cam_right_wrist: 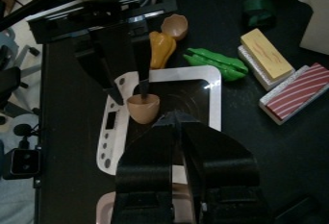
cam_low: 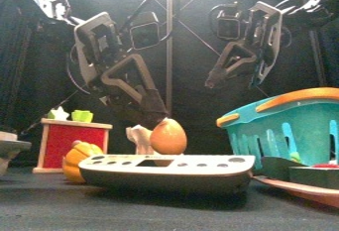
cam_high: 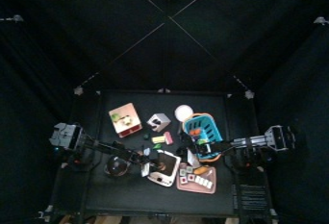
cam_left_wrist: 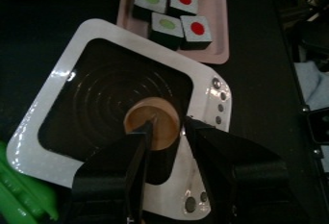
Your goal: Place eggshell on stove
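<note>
A brown eggshell point(cam_low: 167, 136) stands on the black hob of the white stove point(cam_low: 159, 172) near the table's front. In the left wrist view the eggshell point(cam_left_wrist: 149, 119) sits at my left gripper's point(cam_left_wrist: 164, 136) tips, on the ringed hob point(cam_left_wrist: 90, 84). The jaws are open around its rim. The right wrist view shows the same open jaws, with no hold on the eggshell point(cam_right_wrist: 141, 106). My right gripper point(cam_right_wrist: 180, 122) is shut and empty, hanging above the stove's right side point(cam_low: 223, 74).
A teal basket with an orange rim point(cam_low: 284, 126) stands right of the stove. A red box point(cam_low: 73, 141) and an orange piece point(cam_low: 82, 162) are on the left. A pink tray of sushi point(cam_left_wrist: 180, 16) lies beside the stove. A green vegetable point(cam_right_wrist: 213, 62) lies beyond it.
</note>
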Controlling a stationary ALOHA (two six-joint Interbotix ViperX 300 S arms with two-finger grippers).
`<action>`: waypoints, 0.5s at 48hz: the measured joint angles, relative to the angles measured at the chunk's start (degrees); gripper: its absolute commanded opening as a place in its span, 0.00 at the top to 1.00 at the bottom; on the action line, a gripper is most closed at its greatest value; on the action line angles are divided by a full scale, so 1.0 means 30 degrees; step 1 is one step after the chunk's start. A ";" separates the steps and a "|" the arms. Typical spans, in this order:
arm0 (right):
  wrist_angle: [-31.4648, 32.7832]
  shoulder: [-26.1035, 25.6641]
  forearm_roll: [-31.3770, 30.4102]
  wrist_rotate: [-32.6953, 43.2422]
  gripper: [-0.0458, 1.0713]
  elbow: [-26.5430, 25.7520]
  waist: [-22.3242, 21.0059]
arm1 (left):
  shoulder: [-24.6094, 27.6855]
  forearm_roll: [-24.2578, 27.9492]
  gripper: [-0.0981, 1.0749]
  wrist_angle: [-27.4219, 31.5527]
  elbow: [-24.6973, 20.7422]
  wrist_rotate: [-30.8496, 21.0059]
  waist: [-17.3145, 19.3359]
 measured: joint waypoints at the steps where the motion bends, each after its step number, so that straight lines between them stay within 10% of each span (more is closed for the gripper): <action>1: 0.0000 0.0000 0.0000 0.0000 0.56 0.0000 0.0000 | 0.0000 0.0059 0.28 0.0088 0.0000 0.0000 0.0000; 24: 0.0000 0.0088 0.0000 0.0000 0.56 -0.0059 0.0000 | -0.0264 0.0586 0.28 0.0732 0.0000 0.0000 0.0029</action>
